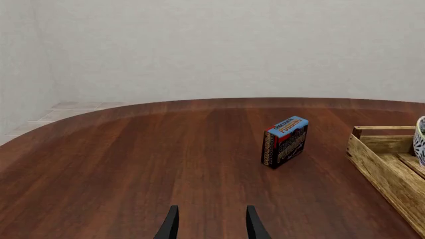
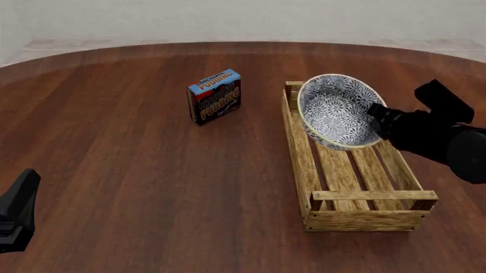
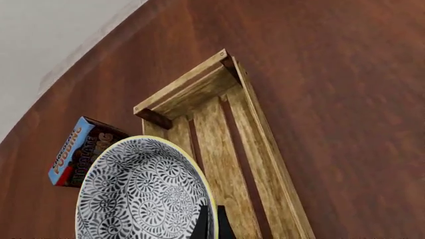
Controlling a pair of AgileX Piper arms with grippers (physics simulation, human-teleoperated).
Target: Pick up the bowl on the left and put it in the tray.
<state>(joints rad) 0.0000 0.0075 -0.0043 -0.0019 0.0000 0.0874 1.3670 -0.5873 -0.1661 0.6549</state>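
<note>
The blue-patterned bowl is tilted on edge over the far end of the tray, its inside facing the camera. My right gripper is shut on the bowl's right rim. The right wrist view shows the fingers pinching the yellowish rim of the bowl above the tray's slats. Whether the bowl touches the slats I cannot tell. My left gripper is open and empty, low over bare table at the near left. In its view the tray and a sliver of the bowl show.
A small pudding box stands upright left of the tray's far end, also in the left wrist view and the right wrist view. The dark wooden table curves away to a pale wall at the back.
</note>
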